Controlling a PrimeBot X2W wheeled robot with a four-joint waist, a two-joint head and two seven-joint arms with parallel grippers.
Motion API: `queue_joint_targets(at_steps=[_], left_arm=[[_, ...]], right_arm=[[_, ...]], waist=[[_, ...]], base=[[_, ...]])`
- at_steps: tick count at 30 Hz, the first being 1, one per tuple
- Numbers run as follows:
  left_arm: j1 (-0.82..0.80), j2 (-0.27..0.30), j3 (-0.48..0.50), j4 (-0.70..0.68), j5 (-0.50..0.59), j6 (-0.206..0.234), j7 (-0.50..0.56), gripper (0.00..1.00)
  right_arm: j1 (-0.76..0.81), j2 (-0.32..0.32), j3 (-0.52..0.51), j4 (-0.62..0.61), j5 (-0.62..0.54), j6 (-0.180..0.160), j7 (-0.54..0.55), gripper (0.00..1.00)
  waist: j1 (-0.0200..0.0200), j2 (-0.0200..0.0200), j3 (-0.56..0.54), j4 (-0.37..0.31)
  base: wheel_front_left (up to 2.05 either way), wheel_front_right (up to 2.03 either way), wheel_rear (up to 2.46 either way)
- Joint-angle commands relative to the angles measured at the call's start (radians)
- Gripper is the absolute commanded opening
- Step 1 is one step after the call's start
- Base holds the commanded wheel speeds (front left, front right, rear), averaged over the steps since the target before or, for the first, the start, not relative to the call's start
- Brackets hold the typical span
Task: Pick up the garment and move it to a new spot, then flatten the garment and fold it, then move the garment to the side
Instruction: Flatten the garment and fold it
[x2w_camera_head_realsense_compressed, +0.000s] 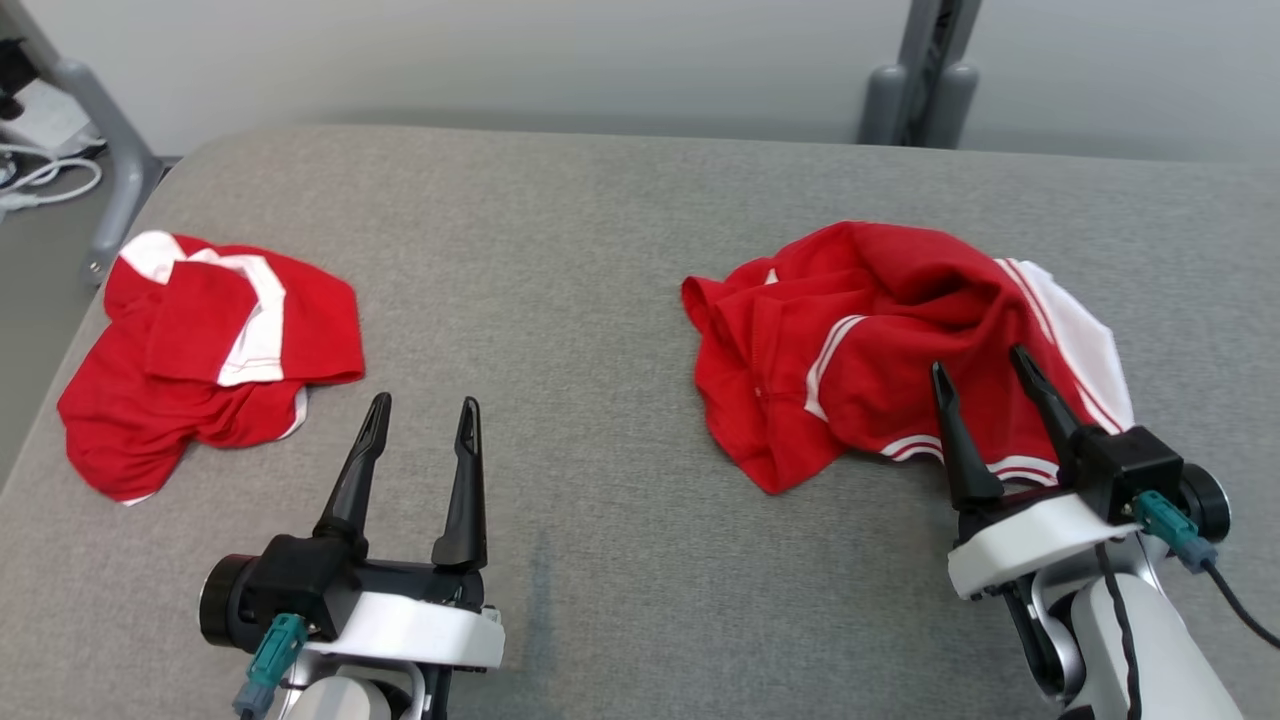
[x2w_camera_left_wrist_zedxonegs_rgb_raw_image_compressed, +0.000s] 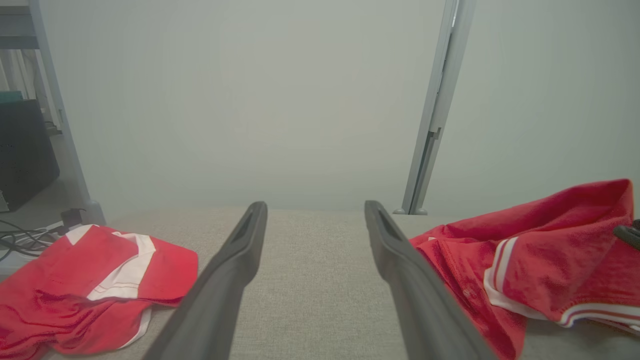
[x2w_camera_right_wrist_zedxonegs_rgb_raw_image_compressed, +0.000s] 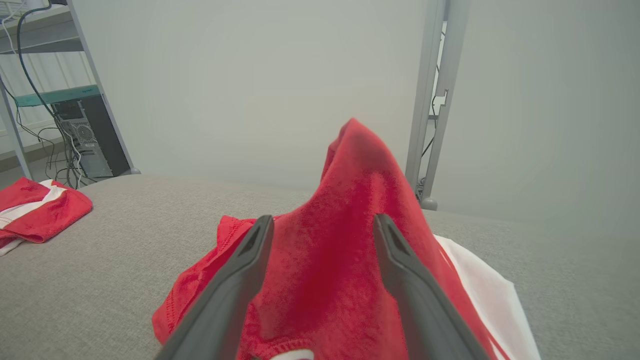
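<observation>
while wide apart and empty, right gripper at red garment, left gripper over table

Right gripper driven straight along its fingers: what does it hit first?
Probably the crumpled red garment with white stripes: its raised fold sits dead ahead of the open right gripper. Depth unclear.

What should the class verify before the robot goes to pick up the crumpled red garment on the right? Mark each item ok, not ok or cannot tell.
1. The right gripper is open: ok.
2. It is aimed at the crumpled garment: ok, red cloth shows between its fingers.
3. Fingers touching the cloth: cannot tell.
4. The left gripper is open, over bare table: ok.
5. The second garment lies apart, far left: ok.
6. Bare space mid-table for a new spot: ok.
</observation>
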Motion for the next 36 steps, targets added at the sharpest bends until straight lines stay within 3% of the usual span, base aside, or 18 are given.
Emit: queue_joint_targets(at_steps=[1,10,11,12,19,25,29,32,36], left_arm=[[-0.02,0.003,-0.005,0.003,-0.007,0.008,-0.004,1.0],[-0.037,0.003,-0.037,0.008,-0.029,0.023,-0.004,1.0],[-0.038,0.003,-0.041,0.009,-0.03,0.025,-0.004,1.0],[-0.038,0.003,-0.046,0.009,-0.033,0.025,-0.004,1.0],[-0.032,0.003,-0.056,0.016,-0.041,0.037,-0.004,1.0],[-0.011,0.003,-0.056,0.025,-0.046,0.039,-0.004,1.0],[0.004,0.003,-0.055,0.028,-0.045,0.037,-0.004,1.0],[0.014,0.003,-0.053,0.026,-0.043,0.041,-0.004,1.0],[0.028,0.003,-0.053,0.022,-0.041,0.042,-0.004,1.0]], right_arm=[[-0.024,-0.004,-0.007,0.016,0.0,0.0,-0.001,1.0],[-0.093,-0.006,-0.054,0.126,-0.031,0.0,-0.001,0.96],[-0.101,-0.005,-0.058,0.144,-0.04,0.0,-0.001,0.16],[-0.111,-0.005,-0.062,0.155,-0.044,0.0,-0.001,0.0],[-0.141,-0.004,-0.007,0.17,0.008,0.0,-0.001,0.0],[-0.238,-0.004,0.265,0.08,0.186,0.0,0.004,0.0],[-0.334,-0.005,0.372,-0.031,0.345,0.0,0.028,0.0],[-0.395,-0.007,0.37,-0.111,0.451,0.0,0.043,0.0],[-0.422,-0.006,0.26,-0.144,0.538,0.0,0.073,0.0]], waist=[[0.0,0.0,0.024,0.031],[0.0,0.0,0.05,0.086],[0.0,0.0,0.051,0.091],[0.0,0.0,0.052,0.096],[0.0,0.0,0.035,0.11],[0.0,0.0,-0.011,0.097],[0.0,0.0,-0.04,0.083],[0.0,0.0,-0.057,0.071],[0.0,0.0,-0.069,0.056]], base=[[0.0,0.0,0.0],[0.0,0.0,0.0],[0.0,0.0,0.0],[0.0,0.0,0.0],[0.0,0.0,0.0],[0.0,0.0,0.0],[0.0,0.0,0.0],[0.0,0.0,0.0],[0.0,0.0,0.0]])
